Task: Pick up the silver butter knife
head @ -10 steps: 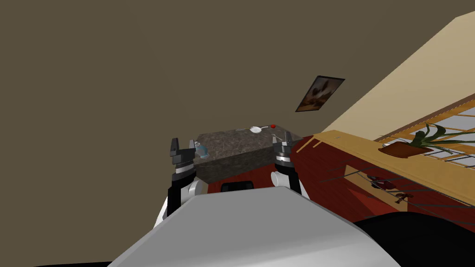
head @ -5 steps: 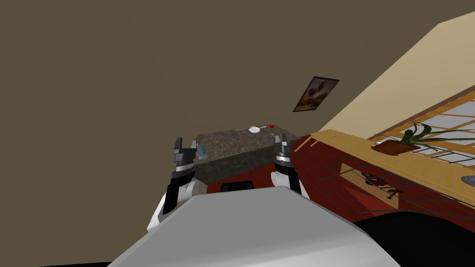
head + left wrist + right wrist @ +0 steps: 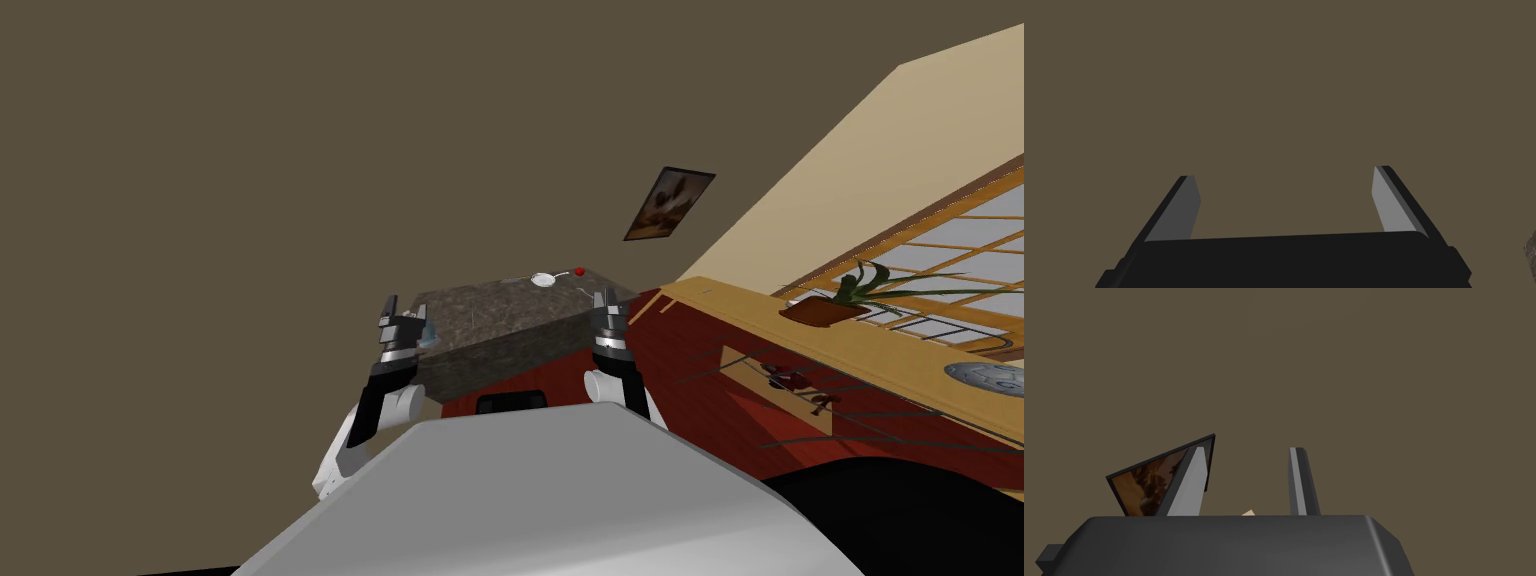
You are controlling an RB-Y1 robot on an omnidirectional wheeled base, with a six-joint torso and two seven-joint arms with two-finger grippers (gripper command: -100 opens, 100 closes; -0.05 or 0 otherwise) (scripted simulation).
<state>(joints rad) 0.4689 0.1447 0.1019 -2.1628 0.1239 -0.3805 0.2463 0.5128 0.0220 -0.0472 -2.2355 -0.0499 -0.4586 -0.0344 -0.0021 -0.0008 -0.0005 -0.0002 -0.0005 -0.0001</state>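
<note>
A dark stone-topped counter [image 3: 490,318] stands just ahead of me. Near its far edge lie a white long-handled pan [image 3: 544,279], a small red thing [image 3: 579,271] and a thin silver piece [image 3: 584,290], too small to tell whether it is the butter knife. My right gripper [image 3: 605,297] [image 3: 1248,449] is raised at the counter's right end beside that piece, its fingers half drawn together with nothing between them. My left gripper [image 3: 400,312] [image 3: 1286,175] is raised at the counter's near left corner, wide open and empty.
A small blue glass thing [image 3: 431,331] sits on the counter's near left corner by the left gripper. To the right runs a long wooden top [image 3: 740,310] above a red floor, bearing a potted plant [image 3: 826,306] and a grey round basin [image 3: 985,377]. A framed picture [image 3: 668,203] hangs on the brown wall.
My right gripper's fingers have come closer together. My head view has swung, so the counter and the wooden top sit further left. The left arm has shifted slightly.
</note>
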